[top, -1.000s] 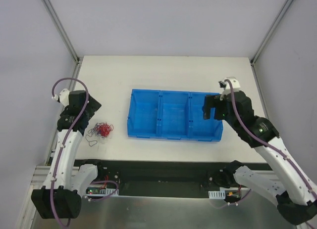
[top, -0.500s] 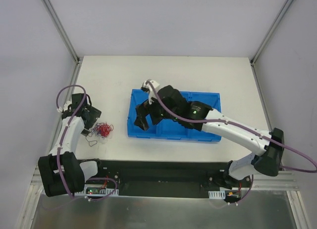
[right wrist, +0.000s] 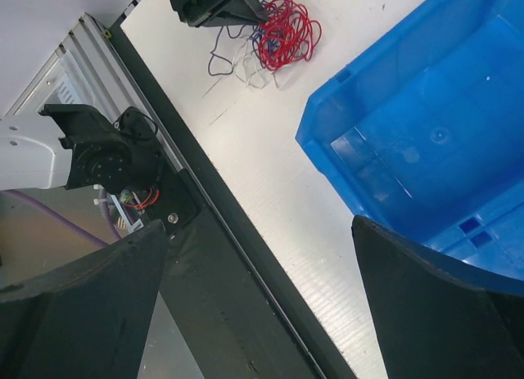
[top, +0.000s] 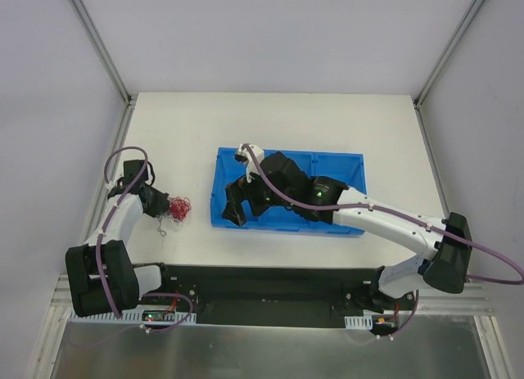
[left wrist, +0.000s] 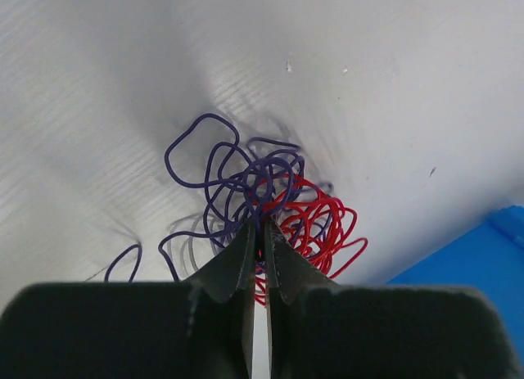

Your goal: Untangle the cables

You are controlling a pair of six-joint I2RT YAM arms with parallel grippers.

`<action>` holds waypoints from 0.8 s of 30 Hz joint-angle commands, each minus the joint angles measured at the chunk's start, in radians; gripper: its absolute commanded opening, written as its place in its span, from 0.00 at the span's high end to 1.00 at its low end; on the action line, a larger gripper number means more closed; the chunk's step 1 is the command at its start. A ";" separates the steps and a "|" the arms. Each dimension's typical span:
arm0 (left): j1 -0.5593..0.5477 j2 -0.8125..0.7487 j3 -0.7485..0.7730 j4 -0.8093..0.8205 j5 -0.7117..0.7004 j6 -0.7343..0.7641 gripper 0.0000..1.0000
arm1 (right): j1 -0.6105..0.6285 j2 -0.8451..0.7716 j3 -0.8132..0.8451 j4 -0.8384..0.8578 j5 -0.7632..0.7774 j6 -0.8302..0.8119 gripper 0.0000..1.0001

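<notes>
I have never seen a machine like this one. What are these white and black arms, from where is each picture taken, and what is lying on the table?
These are two robot arms bolted to a white table. One picture looks down from above; the other two come from a camera on each wrist. On the table lie a blue bin and a tangle of thin red and purple cables. The left gripper is closed on that tangle. The right gripper is open, holds nothing, and hangs above the bin.

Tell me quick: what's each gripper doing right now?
Left gripper: closed, pinching the cables.
Right gripper: open, holding nothing.
</notes>
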 commanded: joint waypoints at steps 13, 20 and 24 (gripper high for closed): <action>0.011 -0.024 0.113 0.169 0.421 0.193 1.00 | -0.001 0.029 0.064 0.159 0.034 0.019 0.03; 0.010 -0.114 0.116 0.168 0.498 0.234 1.00 | -0.011 0.231 0.215 0.241 0.021 -0.015 0.04; 0.011 -0.148 0.116 0.168 0.512 0.256 1.00 | -0.034 0.326 0.275 0.273 -0.003 0.005 0.10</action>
